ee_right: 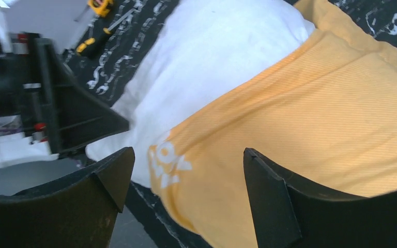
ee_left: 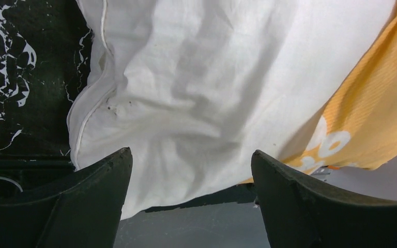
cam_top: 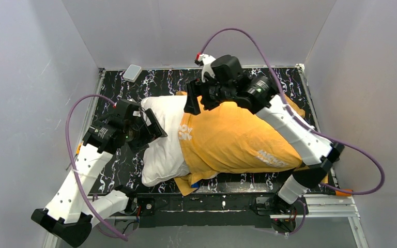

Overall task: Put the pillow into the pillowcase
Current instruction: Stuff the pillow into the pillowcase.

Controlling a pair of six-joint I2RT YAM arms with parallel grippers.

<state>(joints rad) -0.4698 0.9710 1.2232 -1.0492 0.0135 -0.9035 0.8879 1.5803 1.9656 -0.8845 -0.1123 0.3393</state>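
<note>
The white pillow [cam_top: 161,142] lies across the black marbled table, its right part inside the pillowcase [cam_top: 235,137], which shows its orange-yellow side with white print; a bit of blue peeks out at the front edge. About a third of the pillow sticks out on the left. My left gripper [cam_top: 154,129] hovers open at the pillow's bare left end, nothing between its fingers. In the left wrist view the pillow [ee_left: 196,88] fills the frame above the open left gripper [ee_left: 191,160]. My right gripper [cam_top: 193,99] stands open over the pillowcase mouth [ee_right: 300,113], beside the pillow [ee_right: 207,57].
A small grey-white pad [cam_top: 132,72] sits at the table's back left corner. Yellow-and-black tools [ee_right: 99,6] lie on the table in the right wrist view. Grey walls close in on three sides. The right arm stretches over the pillowcase.
</note>
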